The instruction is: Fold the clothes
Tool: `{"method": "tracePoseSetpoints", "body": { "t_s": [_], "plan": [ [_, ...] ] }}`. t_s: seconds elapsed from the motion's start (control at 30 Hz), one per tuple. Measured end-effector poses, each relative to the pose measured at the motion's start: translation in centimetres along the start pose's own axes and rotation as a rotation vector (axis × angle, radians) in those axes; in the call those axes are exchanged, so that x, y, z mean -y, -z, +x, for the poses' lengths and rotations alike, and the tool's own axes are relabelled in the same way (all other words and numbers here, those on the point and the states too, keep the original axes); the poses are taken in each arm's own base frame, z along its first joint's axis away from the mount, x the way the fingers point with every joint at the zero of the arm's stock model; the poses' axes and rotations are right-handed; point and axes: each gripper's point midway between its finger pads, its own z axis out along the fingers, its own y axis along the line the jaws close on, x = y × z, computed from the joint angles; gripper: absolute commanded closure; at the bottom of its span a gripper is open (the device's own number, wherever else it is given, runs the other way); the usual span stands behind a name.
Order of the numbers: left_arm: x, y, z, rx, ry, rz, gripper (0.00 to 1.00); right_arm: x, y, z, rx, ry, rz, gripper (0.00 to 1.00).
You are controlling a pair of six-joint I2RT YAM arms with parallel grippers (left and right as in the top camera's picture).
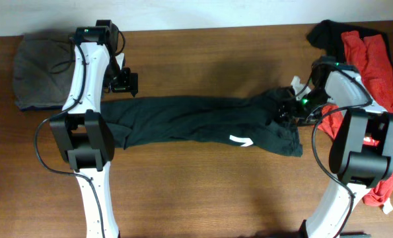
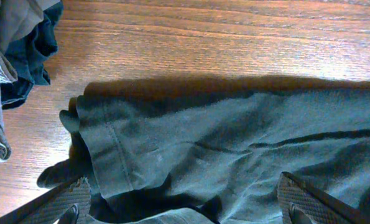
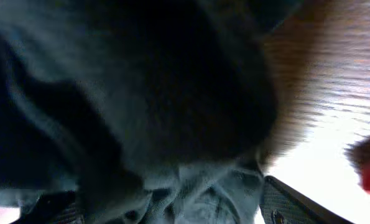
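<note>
A large black T-shirt (image 1: 183,122) lies stretched in a long band across the table, with a white print mark near its right end. My left gripper (image 1: 125,82) hovers over the shirt's left end with its fingers wide apart. In the left wrist view (image 2: 185,205) the hemmed edge of the shirt (image 2: 191,143) lies under the jaws. My right gripper (image 1: 285,111) is at the bunched right end. In the right wrist view (image 3: 172,205) its fingers are wide apart with dark cloth (image 3: 141,93) heaped between and in front of them.
Red T-shirts (image 1: 374,66) and another black garment (image 1: 328,33) are piled at the right edge. A folded grey-brown garment (image 1: 37,73) lies at the back left and also shows in the left wrist view (image 2: 17,37). Bare wooden table (image 1: 203,192) lies in front.
</note>
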Motion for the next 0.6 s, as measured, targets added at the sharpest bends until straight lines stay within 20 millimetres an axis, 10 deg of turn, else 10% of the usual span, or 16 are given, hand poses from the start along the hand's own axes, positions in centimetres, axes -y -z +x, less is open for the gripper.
{"method": "tracePoseSetpoints", "body": {
  "t_s": [0.2,0.6],
  "plan": [
    [0.0,0.0,0.0,0.001,0.0,0.0,0.05,-0.3,-0.5,-0.7,0.073,0.021,-0.022,0.23],
    [0.2,0.0,-0.1,0.004,-0.004,0.0,0.05,-2.6,-1.6,-1.2,0.142,-0.007,-0.178,0.95]
  ]
}}
